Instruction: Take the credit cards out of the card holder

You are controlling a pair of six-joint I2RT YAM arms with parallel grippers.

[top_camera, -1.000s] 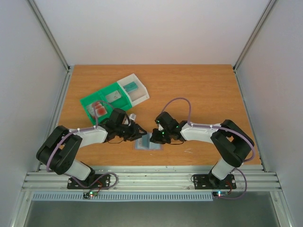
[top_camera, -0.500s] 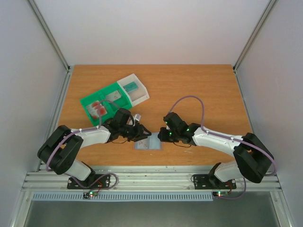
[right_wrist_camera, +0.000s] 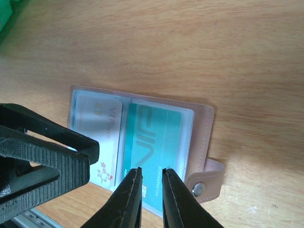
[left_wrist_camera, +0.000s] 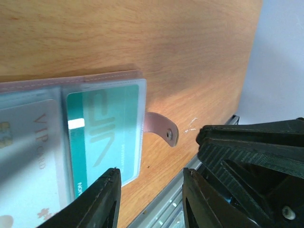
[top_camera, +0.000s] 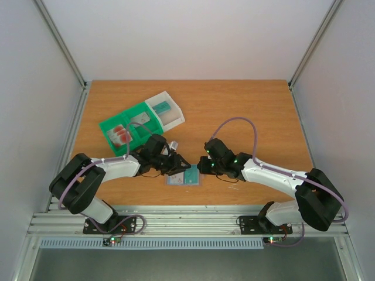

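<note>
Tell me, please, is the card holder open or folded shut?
Open, spread flat: the card holder shows both panels side by side, a pale VIP card in one sleeve, a teal card in the other, snap tab unfastened.

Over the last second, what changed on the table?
The left gripper slid right, up to the card holder. The right gripper backed slightly right as its elbow swung outward and low, uncovering the teal card. The holder and the green tray stayed put, but the holder's right panel, pale before, now shows the teal card.
</note>
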